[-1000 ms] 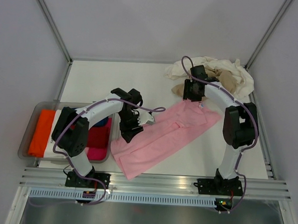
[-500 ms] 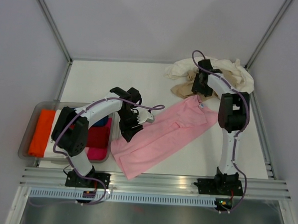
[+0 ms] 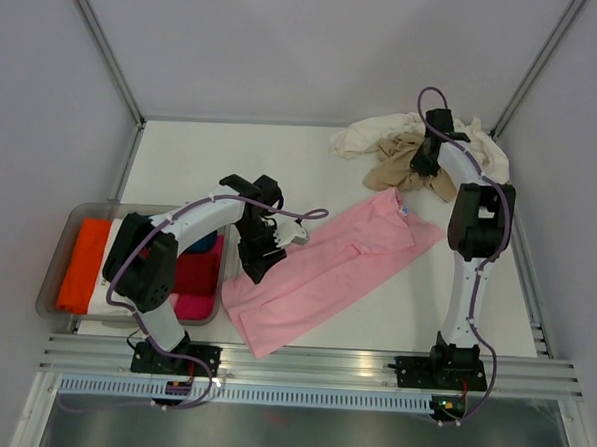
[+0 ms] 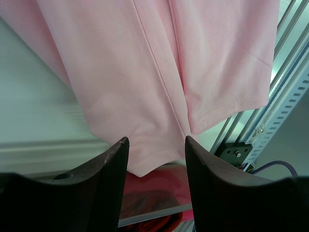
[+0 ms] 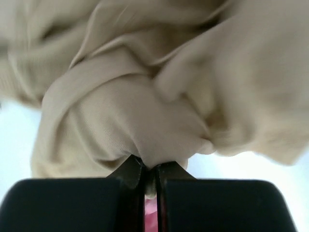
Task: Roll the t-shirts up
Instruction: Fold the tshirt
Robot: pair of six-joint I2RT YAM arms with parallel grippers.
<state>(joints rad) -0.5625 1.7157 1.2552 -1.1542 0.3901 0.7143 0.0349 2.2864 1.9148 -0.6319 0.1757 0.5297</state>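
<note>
White table (image 3: 201, 168), plain grey walls (image 3: 318, 44) around it. The pink t-shirt (image 3: 326, 270) lies flat, long axis diagonal — hem near left, collar far right. Just past its collar the tan t-shirt (image 3: 397, 164) and cream t-shirt (image 3: 368, 135) sit in a crumpled heap. The left gripper (image 4: 157, 138) hangs over the pink shirt's hem end, fingers apart, nothing between them. The right gripper (image 5: 150, 171) is pinched tight on a fold of the tan one — touching the cream one or not, can't tell
</note>
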